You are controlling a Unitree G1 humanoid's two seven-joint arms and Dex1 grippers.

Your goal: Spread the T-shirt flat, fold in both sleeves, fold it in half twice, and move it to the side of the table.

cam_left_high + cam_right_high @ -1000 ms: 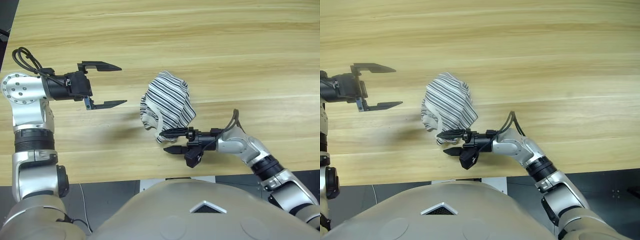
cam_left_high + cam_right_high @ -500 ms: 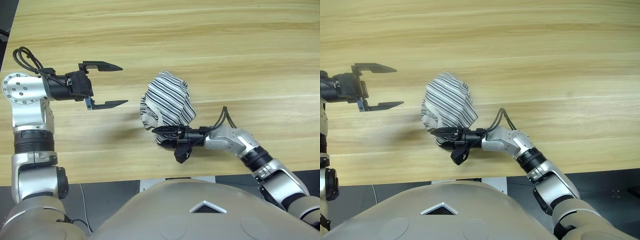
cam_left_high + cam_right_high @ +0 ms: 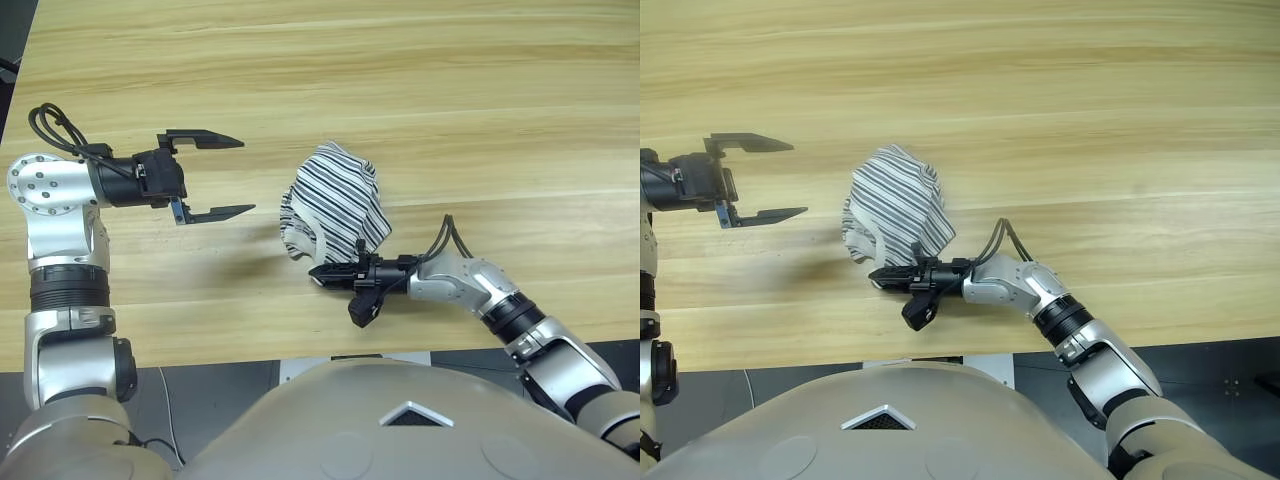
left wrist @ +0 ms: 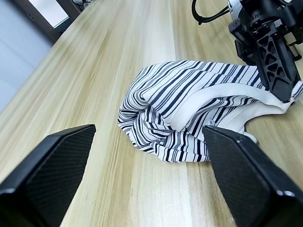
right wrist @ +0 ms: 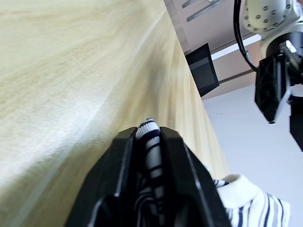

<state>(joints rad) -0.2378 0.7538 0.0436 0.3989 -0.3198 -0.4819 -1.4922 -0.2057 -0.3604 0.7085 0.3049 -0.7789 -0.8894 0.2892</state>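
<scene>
Right gripper is clamped on the near edge of the crumpled black-and-white striped T-shirt, with a fold of fabric pinched between its fingers. I see the T-shirt bunched on the pale wooden table, its long axis running away from me and leaning slightly right, just beyond that gripper. Off to its left, apart from it, my left gripper hovers, fingers spread wide.

2 eyes: overhead, down | 2 wrists: low, close | shared: T-shirt
</scene>
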